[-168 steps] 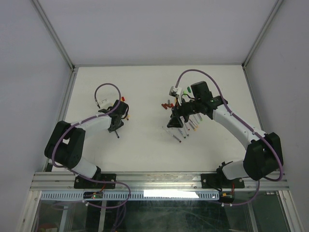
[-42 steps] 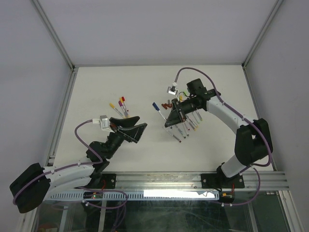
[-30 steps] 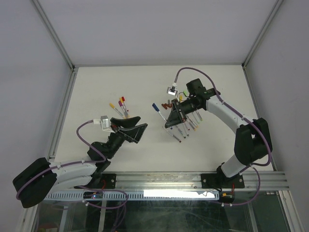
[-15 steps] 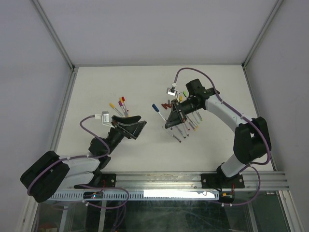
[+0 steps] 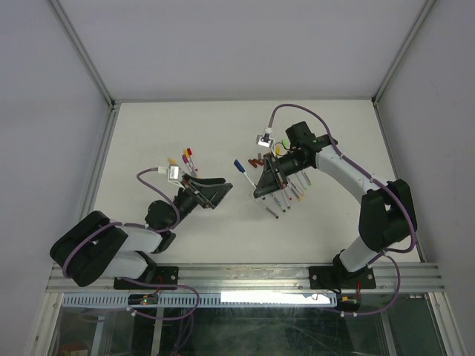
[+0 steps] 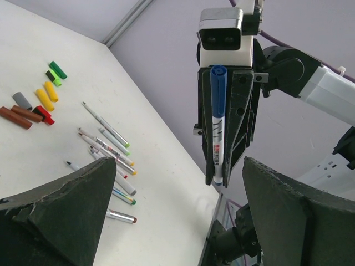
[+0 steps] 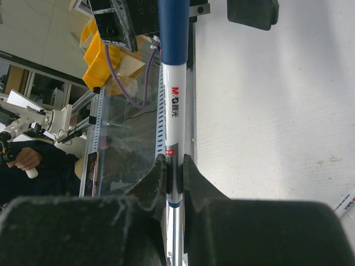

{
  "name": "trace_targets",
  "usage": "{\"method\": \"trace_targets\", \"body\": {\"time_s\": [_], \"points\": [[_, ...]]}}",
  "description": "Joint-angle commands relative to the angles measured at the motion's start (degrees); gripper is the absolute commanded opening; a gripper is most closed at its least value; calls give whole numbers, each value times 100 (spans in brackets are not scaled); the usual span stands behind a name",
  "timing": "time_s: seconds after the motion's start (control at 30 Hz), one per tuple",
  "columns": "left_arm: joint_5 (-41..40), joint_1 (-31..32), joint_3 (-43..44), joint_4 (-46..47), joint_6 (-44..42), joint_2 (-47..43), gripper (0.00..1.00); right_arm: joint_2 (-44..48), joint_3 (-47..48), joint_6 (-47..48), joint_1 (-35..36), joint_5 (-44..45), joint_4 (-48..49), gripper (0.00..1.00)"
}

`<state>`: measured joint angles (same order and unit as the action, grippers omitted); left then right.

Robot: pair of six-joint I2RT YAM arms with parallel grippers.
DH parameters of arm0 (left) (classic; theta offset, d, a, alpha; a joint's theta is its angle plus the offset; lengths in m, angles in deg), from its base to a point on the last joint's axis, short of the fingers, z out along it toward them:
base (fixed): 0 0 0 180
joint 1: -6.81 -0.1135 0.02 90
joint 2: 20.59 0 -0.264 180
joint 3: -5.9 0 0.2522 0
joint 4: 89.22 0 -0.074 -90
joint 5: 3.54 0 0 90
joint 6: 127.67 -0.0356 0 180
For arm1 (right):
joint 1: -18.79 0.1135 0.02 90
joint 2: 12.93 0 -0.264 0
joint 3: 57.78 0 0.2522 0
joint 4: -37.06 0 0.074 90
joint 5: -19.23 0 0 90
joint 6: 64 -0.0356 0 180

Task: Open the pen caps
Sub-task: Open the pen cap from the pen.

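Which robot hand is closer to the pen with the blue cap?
Right. The right gripper is shut on the blue-capped pen, clamping its barrel. The left gripper is open, facing the pen without touching it.

Left of the table's (image 5: 148, 126) centre lies a small group of capped pens (image 5: 185, 159). Right of centre, pen barrels (image 5: 286, 194) lie side by side, with the pen caps (image 5: 257, 159) just behind them, toward the far edge. Between the groups, the right gripper (image 7: 175, 169) holds a pen (image 6: 217, 122) above the surface, opposite the left gripper (image 5: 214, 191).

table (image 5: 208, 126): white, matte | walls (image 5: 245, 44): pale grey, three sides | aluminium rail (image 5: 245, 276): along near edge | light: even
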<state>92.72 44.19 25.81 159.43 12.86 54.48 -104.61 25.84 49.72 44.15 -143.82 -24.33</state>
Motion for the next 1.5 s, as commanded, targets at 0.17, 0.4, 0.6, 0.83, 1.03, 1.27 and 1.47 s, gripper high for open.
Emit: {"method": "trace_targets", "body": {"time_s": [0.17, 0.4, 0.6, 0.83, 1.03, 1.27, 1.47], "points": [[702, -38, 807, 1520, 112, 727, 98, -111, 268, 141, 15, -324, -15, 0], [243, -43, 1111, 1478, 383, 1036, 88, -96, 258, 186, 73, -16, 0, 0], [6, -38, 1227, 1200, 611, 1059, 77, -130, 266, 185, 165, 286, 49, 0], [254, -31, 1425, 1280, 904, 1337, 57, -159, 276, 176, 320, 656, 100, 0], [374, -30, 1403, 1337, 979, 1438, 25, -172, 263, 117, 346, 936, 181, 0], [438, -34, 1362, 1456, 1003, 1498, 27, -192, 255, 103, 410, 1145, 219, 0], [563, -31, 1320, 1549, 993, 1534, 0, -177, 267, 77, 427, 1143, 224, 13]]}}
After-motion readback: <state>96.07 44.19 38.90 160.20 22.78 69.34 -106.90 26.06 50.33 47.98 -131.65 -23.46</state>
